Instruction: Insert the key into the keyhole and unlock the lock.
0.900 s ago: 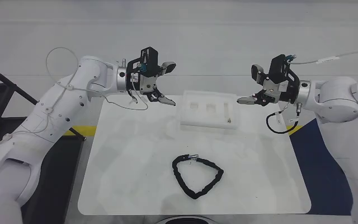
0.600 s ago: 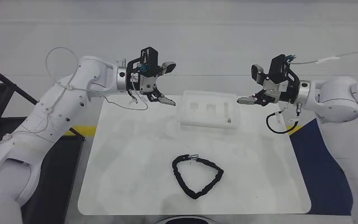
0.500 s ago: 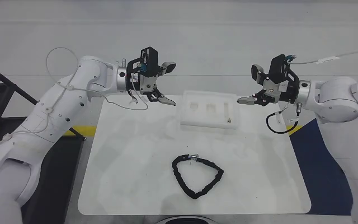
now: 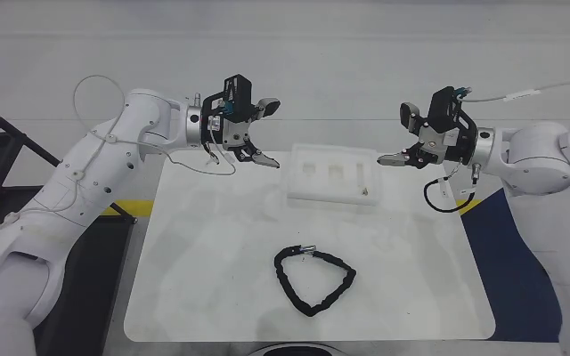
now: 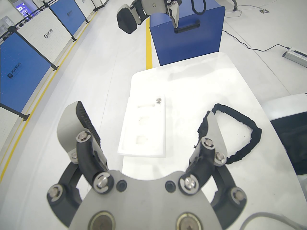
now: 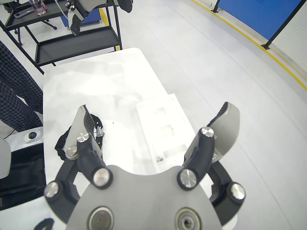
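Though tiny, key [image 4: 363, 190]: lies at the end of white foam tray [image 4: 298, 182] nearest the right arm, just beside end recess [image 6: 175, 153]; pocketed or flat on the foam, cannot tell. Untouched.
lock: black sleeved chain lock [image 5: 239, 117], lying as a closed loop flat on white table [image 4: 205, 267], between tray and robot, apart from tray.
keyhole: presumably in metal end [image 4: 305, 250] on the loop's tray-facing side; facing direction too small to tell.
right gripper [image 4: 396, 136]: spread wide, empty, held up beyond the tray's key end, near key but not over it.
left gripper [image 4: 270, 133]: spread wide, empty, held up near the table's far left corner, beside the tray's other end, well apart from chain lock.
step: looks like the very start, pre-grasp; neither pickup nor insertion done.
next, likely: drop right gripper over the tray's end, narrow the opening, pinch key by its head with blade left free. Calls for fine alignment, given thin metal sitting low against foam; risk of nudging it into the recess or skidding it off the tray.
after that, likely: bring left gripper to metal end, pin or lift it to present keyhole, then line up blade, push in, turn.
watch: floppy chain, prone to shifting under insertion force unless clamped close to metal end.
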`<state>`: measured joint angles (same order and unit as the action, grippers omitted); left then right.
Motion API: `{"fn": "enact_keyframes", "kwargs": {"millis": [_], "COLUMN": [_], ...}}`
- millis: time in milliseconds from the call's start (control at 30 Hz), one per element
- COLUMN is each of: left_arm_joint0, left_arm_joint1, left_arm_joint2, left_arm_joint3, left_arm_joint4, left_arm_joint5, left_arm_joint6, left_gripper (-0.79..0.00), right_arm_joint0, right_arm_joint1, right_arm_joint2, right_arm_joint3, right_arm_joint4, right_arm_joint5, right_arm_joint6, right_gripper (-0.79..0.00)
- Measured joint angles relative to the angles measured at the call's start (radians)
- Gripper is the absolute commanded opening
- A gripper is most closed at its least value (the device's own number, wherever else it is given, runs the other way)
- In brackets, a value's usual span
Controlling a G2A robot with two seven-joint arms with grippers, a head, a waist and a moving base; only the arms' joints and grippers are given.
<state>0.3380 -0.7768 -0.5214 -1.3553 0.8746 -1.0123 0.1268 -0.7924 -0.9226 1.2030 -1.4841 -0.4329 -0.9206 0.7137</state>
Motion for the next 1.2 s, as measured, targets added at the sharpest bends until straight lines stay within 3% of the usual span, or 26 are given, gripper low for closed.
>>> {"fn": "enact_keyframes", "kwargs": {"millis": [233,600,933,1200], "left_arm_joint0": [0.000,0.000,0.000,0.000], "left_arm_joint1": [0.000,0.000,0.000,0.000], "left_arm_joint2": [0.000,0.000,0.000,0.000], "left_arm_joint3": [0.000,0.000,0.000,0.000], "left_arm_joint4": [0.000,0.000,0.000,0.000], "left_arm_joint5": [0.000,0.000,0.000,0.000], "left_arm_joint6": [0.000,0.000,0.000,0.000], "left_gripper": [0.000,0.000,0.000,0.000], "right_arm_joint0": [-0.059,-0.079,-0.059,-0.012], "right_arm_joint1": [-0.006,-0.039,-0.100,-0.157], "right_arm_joint2": [-0.029,-0.171,-0.302,-0.377], "right_arm_joint3": [-0.006,0.030,0.189,0.307], "right_arm_joint4": [-0.090,-0.119,0.028,0.134], "right_arm_joint5": [0.239,0.687,0.906,0.941], "right_arm_joint6": [-0.022,0.179,0.212,0.124], "right_gripper": [0.000,0.000,0.000,0.000]}}
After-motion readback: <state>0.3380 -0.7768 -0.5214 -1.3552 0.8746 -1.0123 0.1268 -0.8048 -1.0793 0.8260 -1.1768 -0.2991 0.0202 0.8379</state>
